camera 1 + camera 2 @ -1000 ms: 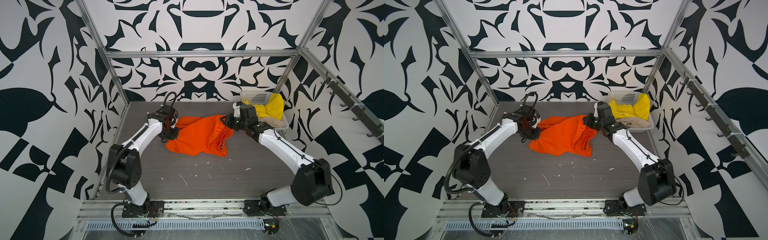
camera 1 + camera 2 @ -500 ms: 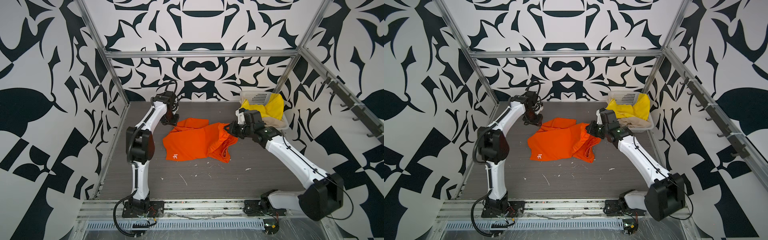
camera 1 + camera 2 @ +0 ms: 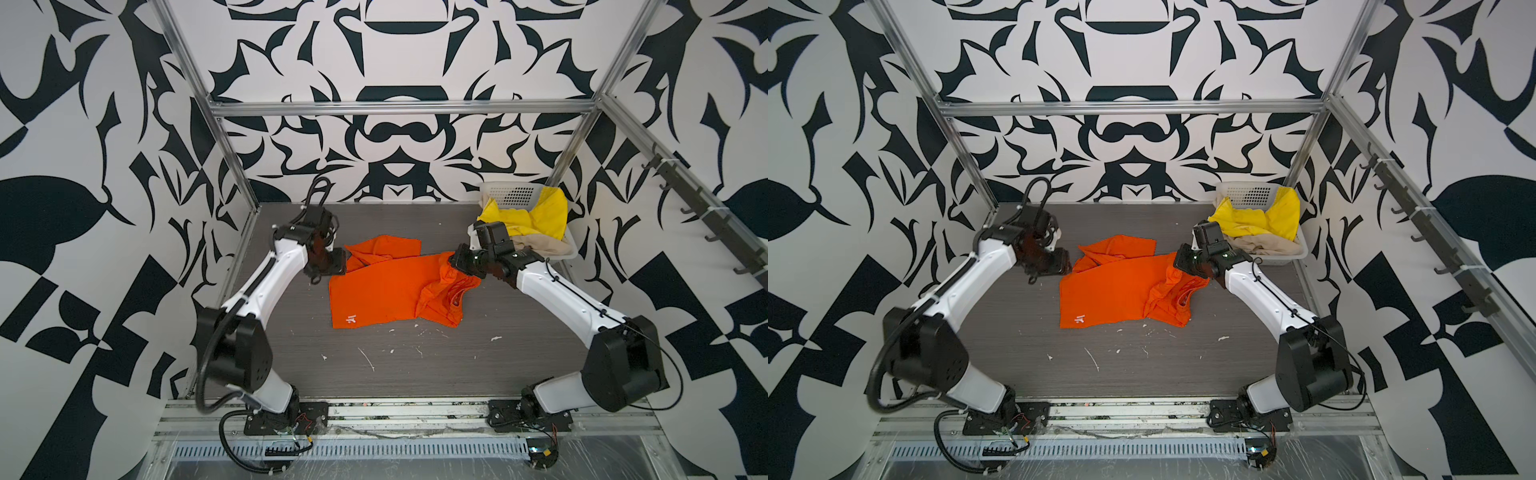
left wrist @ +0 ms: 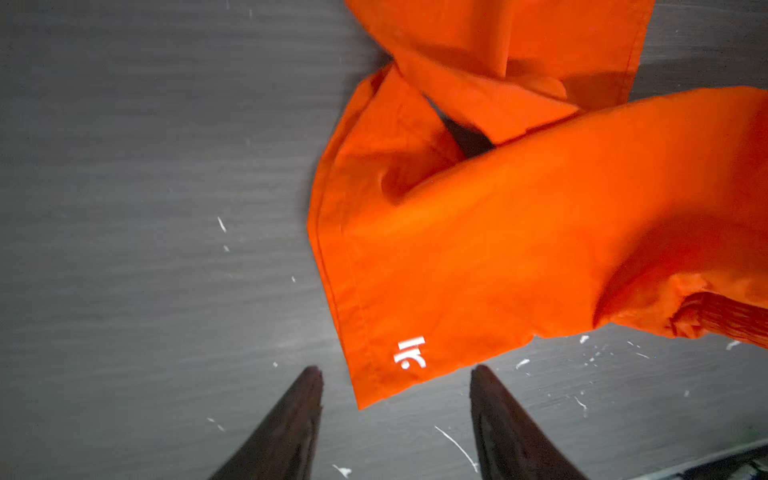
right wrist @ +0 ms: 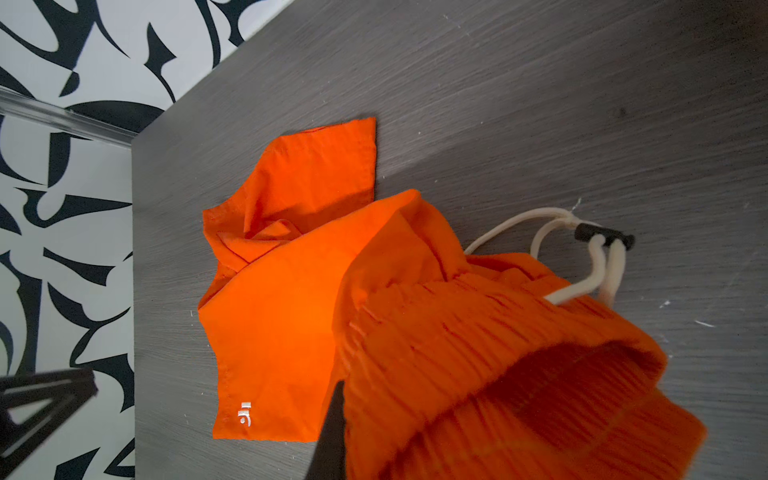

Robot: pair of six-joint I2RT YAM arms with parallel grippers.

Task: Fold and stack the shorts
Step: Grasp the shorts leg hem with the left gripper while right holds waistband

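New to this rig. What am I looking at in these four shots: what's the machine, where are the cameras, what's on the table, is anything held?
Two white-and-black robot arms are bolted at the near edge of a grey table, inside a frame with patterned walls. The two wide pictures come from one stereo camera overhead, so they look nearly alike. The two close-ups come from a camera on each wrist, looking past the jaws. A pair of orange shorts lies partly spread on the table. The right arm has its jaws shut on the gathered waistband, with the white drawstring loose beside it. The left arm has its jaws open and empty, near the shorts' far-left edge. A white basket at the far right holds yellow shorts and beige shorts.
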